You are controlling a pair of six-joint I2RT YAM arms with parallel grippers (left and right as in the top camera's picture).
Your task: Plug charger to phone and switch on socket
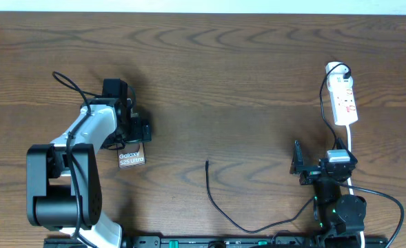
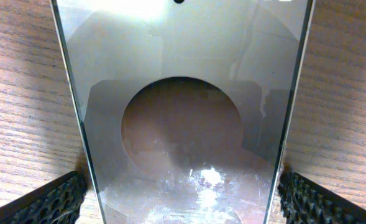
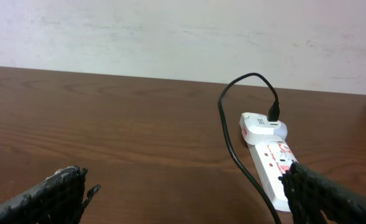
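Roughly near-far phone, lettered end toward robot, left claw open around its sides, right claw spread

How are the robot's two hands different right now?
The left hand straddles the phone, its fingers beside both long edges; the right hand holds nothing. The left hand points straight down at the phone's glass, while the right hand faces across the table toward the socket. Both hands are spread wide open. Both have black, bumpy fingers.
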